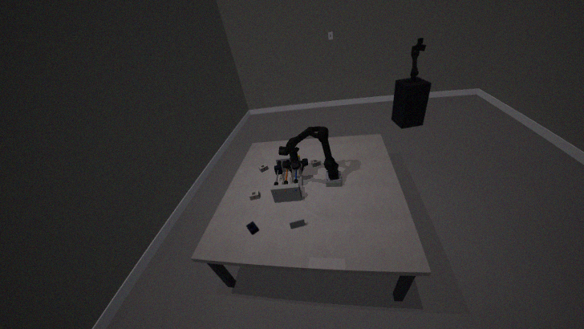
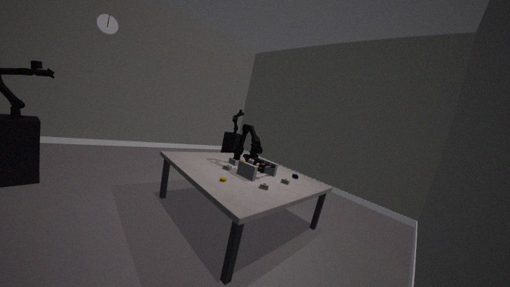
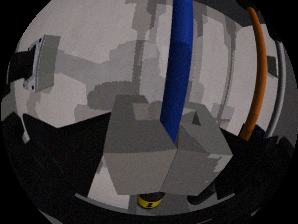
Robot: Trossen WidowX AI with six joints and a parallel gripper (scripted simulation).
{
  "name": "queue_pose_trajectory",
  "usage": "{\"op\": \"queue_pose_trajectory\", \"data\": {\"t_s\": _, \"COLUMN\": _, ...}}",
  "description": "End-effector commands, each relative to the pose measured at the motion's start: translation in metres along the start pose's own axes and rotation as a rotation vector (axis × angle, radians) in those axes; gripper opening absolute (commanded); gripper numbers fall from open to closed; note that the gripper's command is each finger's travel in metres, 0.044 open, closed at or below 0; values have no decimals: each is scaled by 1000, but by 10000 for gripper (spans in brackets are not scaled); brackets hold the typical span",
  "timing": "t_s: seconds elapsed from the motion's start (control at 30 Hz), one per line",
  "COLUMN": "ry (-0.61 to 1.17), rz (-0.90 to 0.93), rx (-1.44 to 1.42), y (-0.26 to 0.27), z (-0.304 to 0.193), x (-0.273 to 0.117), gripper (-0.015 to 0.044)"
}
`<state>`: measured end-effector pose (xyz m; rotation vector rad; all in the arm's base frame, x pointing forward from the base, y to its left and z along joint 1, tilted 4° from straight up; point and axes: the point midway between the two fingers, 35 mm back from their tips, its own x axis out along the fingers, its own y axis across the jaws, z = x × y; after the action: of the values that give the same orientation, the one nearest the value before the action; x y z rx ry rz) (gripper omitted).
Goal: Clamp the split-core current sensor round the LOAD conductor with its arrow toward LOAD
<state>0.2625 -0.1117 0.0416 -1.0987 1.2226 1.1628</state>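
The grey split-core sensor [image 3: 140, 172] is at the bottom centre of the wrist view, its two halves on either side of the blue conductor [image 3: 180, 65] [image 1: 295, 176]. The halves meet at the near seam; whether they are latched cannot be told. My gripper [image 3: 160, 121] [image 1: 294, 164] is shut on the sensor, with dark fingers at its left and right. An orange conductor [image 3: 261, 65] and a grey conductor [image 3: 281, 90] run to the right of the blue one. No LOAD lettering or sensor arrow is readable.
The conductors run above the table [image 1: 355, 229] between upright grey panels [image 1: 287, 193] [image 2: 246, 170]. Small grey blocks [image 1: 254, 195] [image 2: 263, 186], a dark blue block [image 1: 252, 228] and a yellow disc [image 2: 223, 179] lie around. A yellow tag marked 1 [image 3: 150, 202] shows below the sensor.
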Motion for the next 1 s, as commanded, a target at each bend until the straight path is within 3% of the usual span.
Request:
{"op": "queue_pose_trajectory", "data": {"t_s": 0.0, "ry": 0, "rz": 0, "rx": 0, "y": 0, "z": 0, "x": 0, "gripper": 0}}
{"op": "queue_pose_trajectory", "data": {"t_s": 0.97, "ry": -4, "rz": 6, "rx": 3, "y": 2, "z": 0, "x": -14, "gripper": 0}}
